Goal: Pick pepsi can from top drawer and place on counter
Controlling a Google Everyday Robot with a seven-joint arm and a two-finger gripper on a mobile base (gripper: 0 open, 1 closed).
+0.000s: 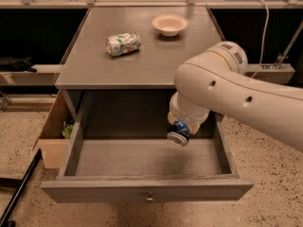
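Note:
The top drawer (142, 189) is pulled wide open below the counter (142, 56), its knob at the front middle. My gripper (182, 124) hangs under the white arm over the drawer's right side, just below the counter's front edge. It is shut on the pepsi can (179, 132), a blue can with a silver end, held tilted in the air above the drawer floor. The can's body and the jaws themselves are in view.
A dented green-and-white can (123, 43) lies on its side on the counter's left. A pale bowl (169, 24) sits at the counter's back right. A tan cardboard box (53, 136) stands on the floor left of the drawer. A black leg (16, 197) crosses the floor at lower left.

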